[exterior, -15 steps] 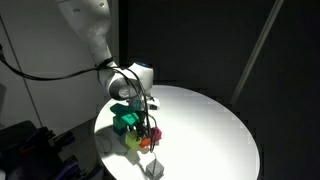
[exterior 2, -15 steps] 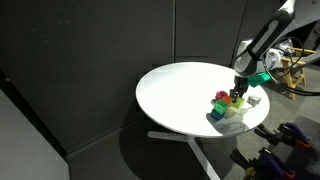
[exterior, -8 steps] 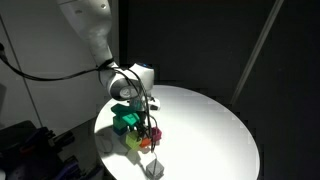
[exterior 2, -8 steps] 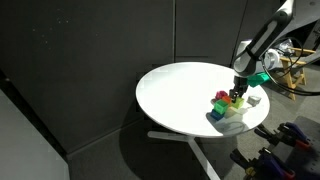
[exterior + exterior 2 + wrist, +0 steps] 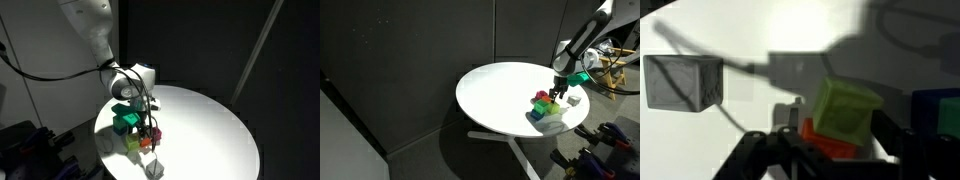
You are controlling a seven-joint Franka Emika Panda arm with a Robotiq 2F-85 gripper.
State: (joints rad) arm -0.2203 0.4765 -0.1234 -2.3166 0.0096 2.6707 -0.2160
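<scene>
Wrist view: the gripper (image 5: 835, 158) has its dark jaws spread either side of a smooth orange block (image 5: 825, 142). The block touches a matte lime cube (image 5: 847, 113) near the round white table's (image 5: 205, 120) edge. A grey cube (image 5: 682, 82) lies apart.

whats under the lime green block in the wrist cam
An orange block peeks out along the lower edge of the lime green block, seemingly beneath it. Most of it is covered by that block and the gripper, so true stacking cannot be told.
</scene>
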